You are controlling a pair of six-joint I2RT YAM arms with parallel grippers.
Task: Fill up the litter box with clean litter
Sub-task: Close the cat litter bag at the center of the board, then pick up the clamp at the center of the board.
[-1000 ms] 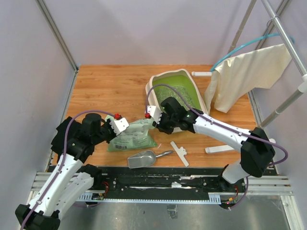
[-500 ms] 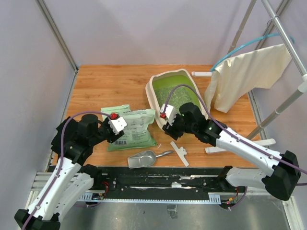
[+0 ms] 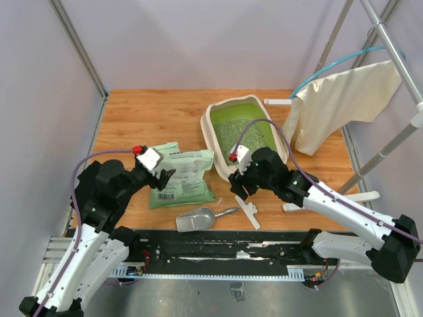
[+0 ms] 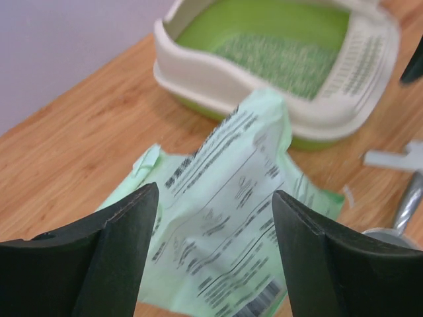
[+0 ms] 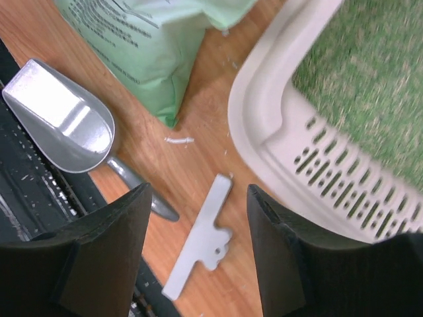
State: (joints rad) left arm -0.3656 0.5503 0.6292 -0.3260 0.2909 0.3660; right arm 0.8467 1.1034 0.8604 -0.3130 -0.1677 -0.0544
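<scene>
Left arm (image 3: 109,188) bent, jaws over bag (image 3: 192,173)

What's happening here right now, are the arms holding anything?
Nothing is held at this moment. The left gripper and the right gripper both stand open above the table. The light green bag lies flat between the arms, beside the litter box. A layer of litter covers part of the box's green floor. The metal scoop lies near the front edge, apart from both grippers.
</scene>
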